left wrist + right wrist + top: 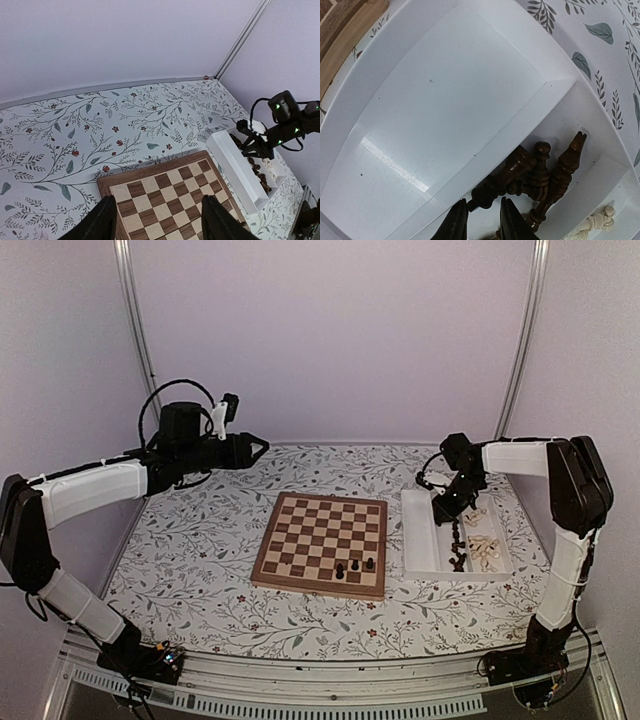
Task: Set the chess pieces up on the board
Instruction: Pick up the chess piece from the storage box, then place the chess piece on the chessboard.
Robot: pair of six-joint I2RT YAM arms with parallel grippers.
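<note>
Board [320, 543], frame centre: three dark chess pieces [354, 566] stand on its near rows. White tray [420, 540], right of it: heaped dark pieces [540, 170]; right gripper [482, 205] narrowly parted around one's end, grip unclear. Left gripper [260, 446], upper left: spread, holding nothing.

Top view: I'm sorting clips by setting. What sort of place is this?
Probably a robot test cell, not a home: plain pale walls with metal frame posts, two arms bolted to a rail, and a floral-covered table holding a chessboard and tray.
</note>
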